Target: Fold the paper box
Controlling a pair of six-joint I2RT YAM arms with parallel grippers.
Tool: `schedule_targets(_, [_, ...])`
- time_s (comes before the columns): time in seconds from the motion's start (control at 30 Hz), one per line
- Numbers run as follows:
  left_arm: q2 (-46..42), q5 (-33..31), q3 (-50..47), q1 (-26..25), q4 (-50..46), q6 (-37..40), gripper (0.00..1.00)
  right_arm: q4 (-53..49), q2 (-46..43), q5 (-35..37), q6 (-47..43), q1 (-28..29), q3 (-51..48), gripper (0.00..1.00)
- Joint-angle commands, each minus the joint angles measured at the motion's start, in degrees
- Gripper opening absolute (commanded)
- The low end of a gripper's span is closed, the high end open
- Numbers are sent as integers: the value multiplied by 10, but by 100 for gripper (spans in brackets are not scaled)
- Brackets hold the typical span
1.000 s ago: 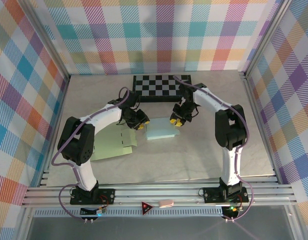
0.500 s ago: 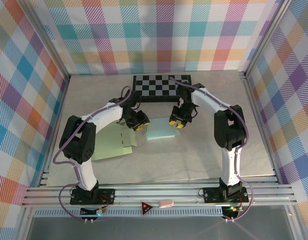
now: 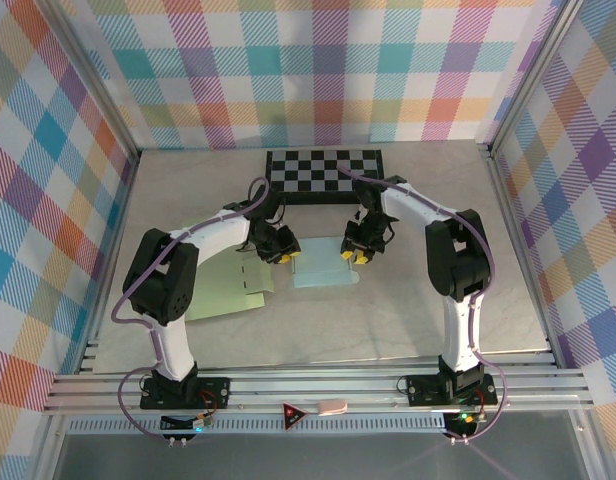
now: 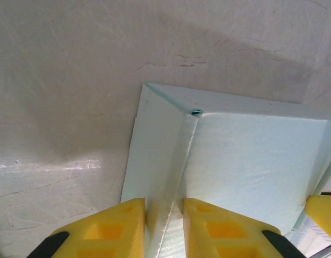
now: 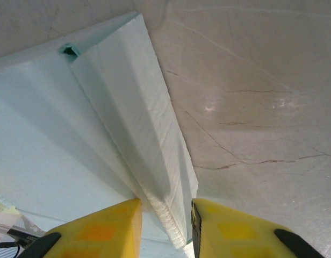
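The paper box (image 3: 323, 266) is a pale blue sheet lying flat at the table's middle, with its left and right edges creased upward. My left gripper (image 3: 285, 252) is at its left edge. In the left wrist view the yellow fingers (image 4: 118, 226) are on either side of the raised left flap (image 4: 160, 161), and the left gripper (image 4: 164, 228) is closing on it. My right gripper (image 3: 353, 254) is at the box's right edge. In the right wrist view the right gripper (image 5: 164, 228) is part open around the upturned side flap (image 5: 138, 118) of the paper box (image 5: 42, 140).
A pale green cut sheet (image 3: 228, 285) lies flat just left of the box, under the left arm. A black-and-white checkerboard (image 3: 323, 173) sits at the back. Plaid walls enclose the marble tabletop (image 3: 408, 300).
Both grippers have come slightly nearer and lower onto the box's side edges. The left jaws have narrowed on the left flap. The box has shifted a little toward the front.
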Motion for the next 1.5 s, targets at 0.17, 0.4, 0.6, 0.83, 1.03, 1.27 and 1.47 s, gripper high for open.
schedule_targets(0.17, [4,-20,-18,-3,-22,27,21,3,6,-7,-19,2,-9,29])
schedule_targets(0.4, [9,-13,-21,-3,-24,45,13,42,-21,-64,-49,-20,-40,42])
schedule_targets(0.6, [14,-6,-30,4,-30,61,7,113,-35,-126,-83,-54,-96,59])
schedule_targets(0.83, [14,3,-53,21,-27,72,4,197,-22,-271,-122,-66,-126,65])
schedule_targets(1.03, [15,5,-67,31,-23,78,2,220,-21,-302,-155,-66,-139,66])
schedule_targets(1.27, [15,7,-84,45,-17,84,1,223,-3,-321,-167,-65,-136,67])
schedule_targets(1.47, [16,4,-102,56,-12,89,0,193,-18,-286,-197,-68,-139,72])
